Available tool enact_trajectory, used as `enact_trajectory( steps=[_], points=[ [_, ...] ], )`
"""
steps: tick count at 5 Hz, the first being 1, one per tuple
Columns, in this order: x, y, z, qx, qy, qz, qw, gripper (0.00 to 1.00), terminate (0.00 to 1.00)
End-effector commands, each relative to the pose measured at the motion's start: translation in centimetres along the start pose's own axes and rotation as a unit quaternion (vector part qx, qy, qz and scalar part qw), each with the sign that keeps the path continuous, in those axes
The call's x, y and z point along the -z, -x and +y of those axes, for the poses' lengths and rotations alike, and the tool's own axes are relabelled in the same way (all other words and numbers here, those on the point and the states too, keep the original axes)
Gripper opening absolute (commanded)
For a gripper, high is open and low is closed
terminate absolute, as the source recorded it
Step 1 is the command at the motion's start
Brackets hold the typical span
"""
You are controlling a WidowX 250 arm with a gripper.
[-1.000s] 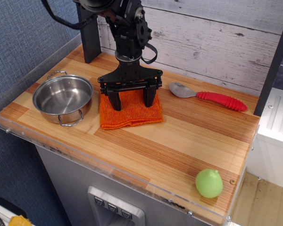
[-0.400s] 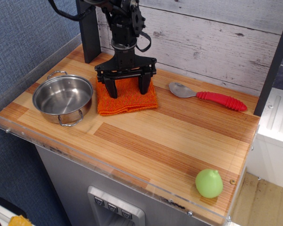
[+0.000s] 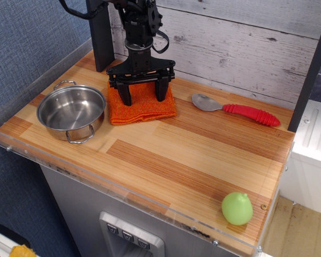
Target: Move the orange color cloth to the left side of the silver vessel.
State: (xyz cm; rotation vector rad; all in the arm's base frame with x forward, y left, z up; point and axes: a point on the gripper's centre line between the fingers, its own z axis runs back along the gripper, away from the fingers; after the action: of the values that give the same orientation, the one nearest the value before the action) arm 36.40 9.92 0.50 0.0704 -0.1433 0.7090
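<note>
The orange cloth (image 3: 143, 110) lies flat on the wooden table (image 3: 192, 155), just right of the silver vessel (image 3: 70, 110) and touching or nearly touching its rim. The vessel is empty and stands at the table's left end. My gripper (image 3: 143, 95) points straight down over the back half of the cloth. Its two black fingers (image 3: 125, 95) are spread wide, and their tips rest on the cloth near its left and right edges. Nothing is held between them.
A metal spoon with a red handle (image 3: 241, 111) lies to the right of the cloth near the back wall. A green pear-like object (image 3: 237, 208) sits at the front right corner. A clear plastic lip (image 3: 21, 101) edges the table.
The gripper has moved back and to the left, and the cloth has slid with it under the fingertips, away from the front edge. The vessel and spoon have not moved.
</note>
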Motion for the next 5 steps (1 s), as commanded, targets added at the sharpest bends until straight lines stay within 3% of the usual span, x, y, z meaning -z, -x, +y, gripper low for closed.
enact_trajectory(
  steps=[1, 5],
  points=[
    [0.7, -0.3, 1.5, -0.005, -0.009, 0.007, 0.9999, 1.00, 0.00],
    [-1.8, -0.9, 1.1, -0.007, 0.002, -0.008, 0.9999, 1.00, 0.00]
  ],
)
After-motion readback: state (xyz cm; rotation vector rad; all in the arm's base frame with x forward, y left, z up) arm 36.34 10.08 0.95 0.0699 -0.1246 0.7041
